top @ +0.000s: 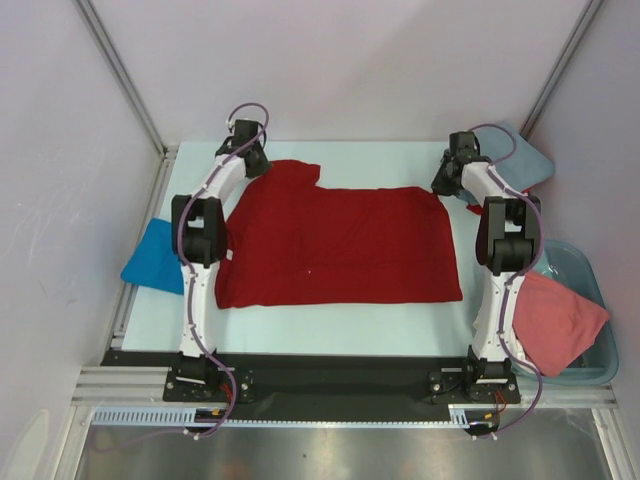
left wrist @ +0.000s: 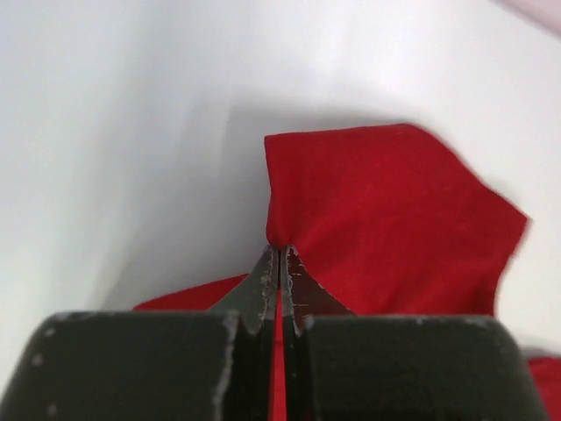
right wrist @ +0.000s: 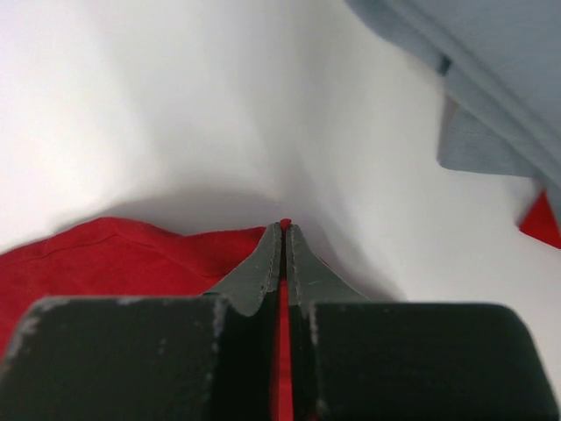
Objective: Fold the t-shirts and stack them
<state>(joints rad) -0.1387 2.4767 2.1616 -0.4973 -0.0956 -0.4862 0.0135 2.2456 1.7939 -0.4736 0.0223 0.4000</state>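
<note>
The crimson red t-shirt point(top: 335, 245) lies spread flat across the middle of the table. My left gripper point(top: 252, 160) is at its far left corner, shut on the red cloth point(left wrist: 386, 219), which shows pinched between the fingertips point(left wrist: 267, 263). My right gripper point(top: 447, 180) is at the far right corner, shut on the red cloth point(right wrist: 114, 254). A bright blue t-shirt point(top: 153, 256) lies at the table's left edge. A salmon-pink shirt point(top: 558, 320) hangs over the bin at right. A grey-blue shirt point(top: 520, 160) lies at the far right and also shows in the right wrist view point(right wrist: 491, 79).
A pale blue plastic bin point(top: 590, 290) stands off the table's right edge under the pink shirt. White enclosure walls and metal frame posts point(top: 120, 75) close in the back and sides. The arm bases sit on the black rail point(top: 340, 385) at the near edge.
</note>
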